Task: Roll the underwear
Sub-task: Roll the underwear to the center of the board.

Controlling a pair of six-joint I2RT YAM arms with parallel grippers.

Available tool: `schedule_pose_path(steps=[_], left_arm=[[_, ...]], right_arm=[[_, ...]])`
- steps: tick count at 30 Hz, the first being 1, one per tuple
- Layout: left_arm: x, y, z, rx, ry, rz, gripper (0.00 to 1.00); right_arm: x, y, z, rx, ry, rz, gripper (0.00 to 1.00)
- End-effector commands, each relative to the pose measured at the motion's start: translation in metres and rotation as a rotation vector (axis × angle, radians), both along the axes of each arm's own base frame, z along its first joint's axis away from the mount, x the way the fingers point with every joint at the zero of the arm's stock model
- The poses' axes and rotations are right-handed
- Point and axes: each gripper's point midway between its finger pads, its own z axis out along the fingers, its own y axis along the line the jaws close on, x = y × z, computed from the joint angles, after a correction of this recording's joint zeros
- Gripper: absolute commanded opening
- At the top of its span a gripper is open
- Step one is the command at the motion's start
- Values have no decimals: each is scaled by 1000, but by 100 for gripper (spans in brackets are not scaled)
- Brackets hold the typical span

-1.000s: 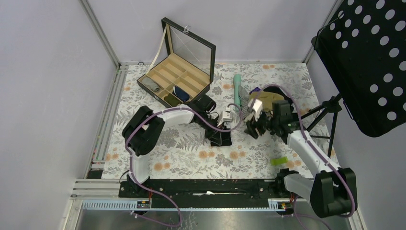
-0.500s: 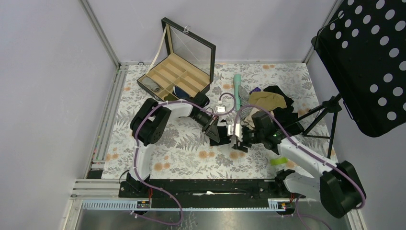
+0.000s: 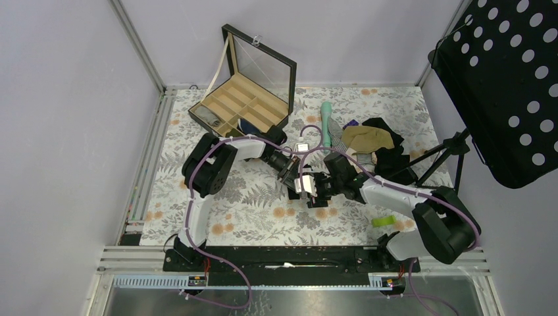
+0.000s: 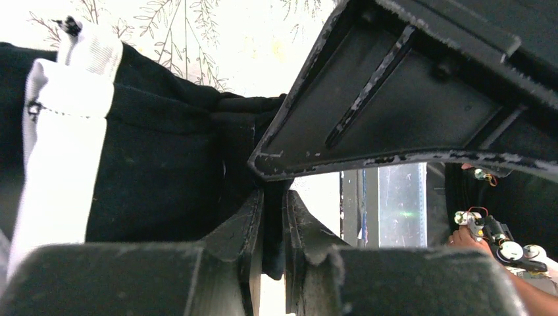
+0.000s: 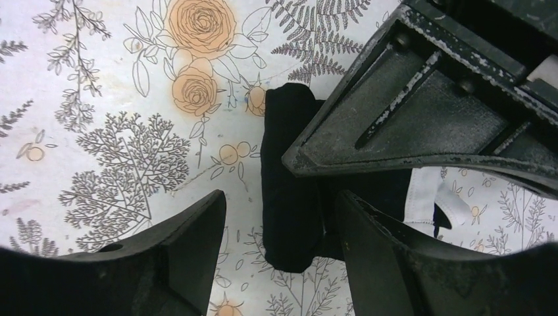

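Note:
The underwear (image 5: 289,191) is a dark navy cloth, partly rolled, lying on the flowered table mat; its white waistband (image 4: 62,145) shows in the left wrist view. In the top view it (image 3: 296,192) lies between the two grippers. My left gripper (image 4: 273,197) is shut on a fold of the dark cloth and shows in the top view (image 3: 293,179). My right gripper (image 5: 281,196) is open, with the rolled end of the underwear between its fingers (image 5: 177,257). It meets the left gripper from the right in the top view (image 3: 314,191).
An open wooden box with compartments (image 3: 230,115) stands at the back left. A pile of tan (image 3: 365,138) and black (image 3: 388,128) garments and a teal object (image 3: 326,113) lie at the back right. A small green item (image 3: 383,221) lies front right. A black perforated stand (image 3: 507,85) is at the right.
My right gripper has swung left across the mat and now straddles the underwear. My left gripper has drawn back a little with the cloth and stays shut on it.

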Motion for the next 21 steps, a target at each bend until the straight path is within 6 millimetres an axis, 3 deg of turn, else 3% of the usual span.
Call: schedule_pose_path(steps=[1, 5, 9, 12, 14, 18, 21], left_arm=[[16, -3, -11, 11, -42, 15, 0], [20, -5, -11, 10, -45, 17, 0], [26, -4, -8, 18, -63, 32, 0], [42, 4, 1, 40, -122, 78, 21], [58, 13, 17, 40, -177, 127, 31], [92, 43, 49, 53, -291, 274, 41], [104, 68, 68, 73, -387, 375, 44]], right_arm=[[17, 14, 10, 14, -96, 52, 68], [15, 8, -9, -48, -49, 52, 57], [9, 8, -16, -88, 49, 53, 33], [6, 10, -15, -116, 135, 46, 20], [6, 9, -12, -139, 205, 21, 14], [1, 1, -11, -164, 349, -6, 10], [5, -5, -11, -171, 436, -40, 8]])
